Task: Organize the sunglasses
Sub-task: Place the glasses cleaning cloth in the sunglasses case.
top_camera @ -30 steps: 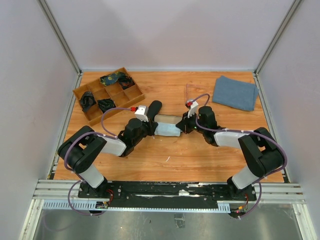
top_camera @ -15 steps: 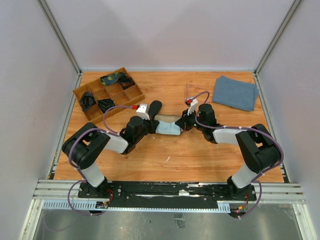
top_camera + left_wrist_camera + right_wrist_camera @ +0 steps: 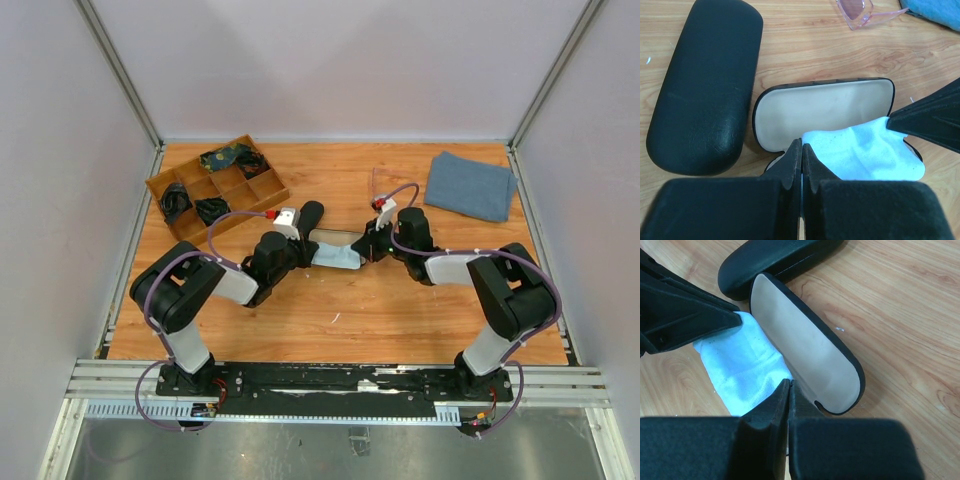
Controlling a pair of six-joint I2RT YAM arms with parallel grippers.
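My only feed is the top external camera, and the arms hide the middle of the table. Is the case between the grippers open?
Observer: Yes. The left wrist view shows the open case, its pale lid lining bare.
Operator: And the grippers?
Observer: Both shut, the left gripper and right gripper each pinching an end of the light blue cloth.
Operator: Any glasses inside?
Observer: None; the pink sunglasses lie on the table beyond it.
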